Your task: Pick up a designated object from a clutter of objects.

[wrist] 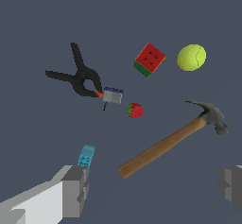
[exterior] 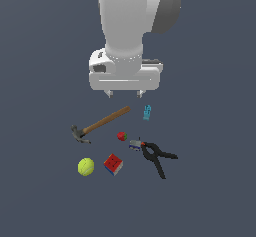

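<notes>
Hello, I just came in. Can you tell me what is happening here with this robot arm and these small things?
A robot arm hangs above a group of small things on a dark floor, its gripper open and holding nothing. Below lie a hammer, a tennis ball, a red cube, a strawberry, a small cyan piece and a black clamp with a small grey-blue item at its orange tip. Nothing is picked up yet.

Flat, even, dim simulator light; no cast shadows, glare or blur.
</notes>
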Robot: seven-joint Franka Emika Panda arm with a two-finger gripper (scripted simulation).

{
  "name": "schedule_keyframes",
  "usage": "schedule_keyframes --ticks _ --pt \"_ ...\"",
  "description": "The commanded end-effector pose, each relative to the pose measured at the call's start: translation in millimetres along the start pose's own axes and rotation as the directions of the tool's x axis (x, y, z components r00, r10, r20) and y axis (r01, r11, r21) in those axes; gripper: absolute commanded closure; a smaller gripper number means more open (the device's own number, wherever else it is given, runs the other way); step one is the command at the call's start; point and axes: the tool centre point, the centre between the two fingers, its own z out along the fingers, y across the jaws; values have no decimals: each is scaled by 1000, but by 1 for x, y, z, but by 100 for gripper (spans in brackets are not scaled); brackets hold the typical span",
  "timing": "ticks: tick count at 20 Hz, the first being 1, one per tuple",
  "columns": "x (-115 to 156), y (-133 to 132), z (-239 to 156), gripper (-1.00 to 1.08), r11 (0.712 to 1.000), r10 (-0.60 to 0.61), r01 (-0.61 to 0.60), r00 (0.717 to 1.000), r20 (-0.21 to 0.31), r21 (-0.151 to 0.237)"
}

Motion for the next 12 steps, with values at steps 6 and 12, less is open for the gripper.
schedule_keyframes --ticks 6,12 --pt "-3 -2 2 -92 1000 6 -6 1000 13 13" --pt "-6 -4 2 -92 1000 13 -14 1000 25 25"
